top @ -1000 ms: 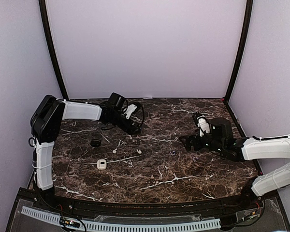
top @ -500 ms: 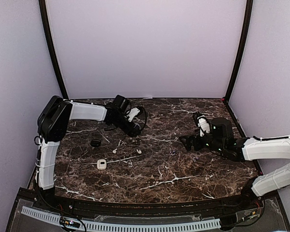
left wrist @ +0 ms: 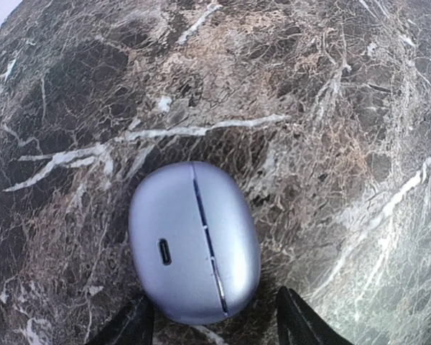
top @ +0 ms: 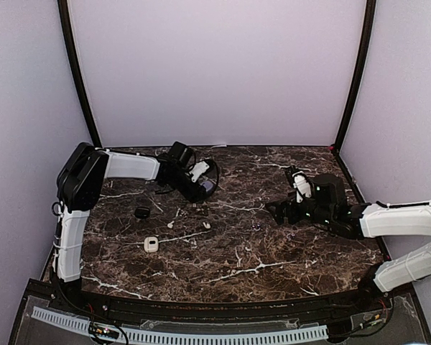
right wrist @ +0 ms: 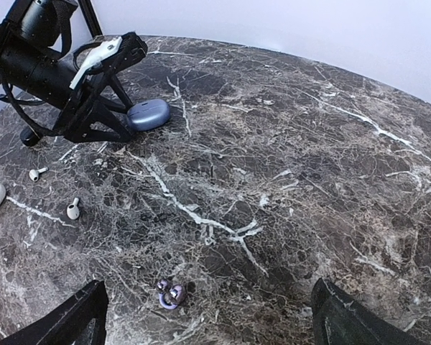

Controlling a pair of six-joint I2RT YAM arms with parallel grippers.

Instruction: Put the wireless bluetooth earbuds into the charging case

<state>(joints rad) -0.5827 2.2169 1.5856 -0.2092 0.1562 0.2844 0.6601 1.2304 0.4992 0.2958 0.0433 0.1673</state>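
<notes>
Straddling the closed lilac charging case [left wrist: 194, 241], left of centre in the overhead view, the left gripper [left wrist: 214, 327] stands half open, its fingers flanking the shell without a clear clamp (a sliver of tabletop [left wrist: 330, 144] shows beside one). The right gripper [right wrist: 208, 323] hangs wide open and empty near a lilac earbud pair [right wrist: 170, 295], bottom centre of its frame. Securing the case looks like the current step. Next, its lid needs opening.

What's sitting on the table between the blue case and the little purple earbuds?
Nothing. In the right wrist view, only bare marble table lies between the blue case and the purple earbuds.
</notes>
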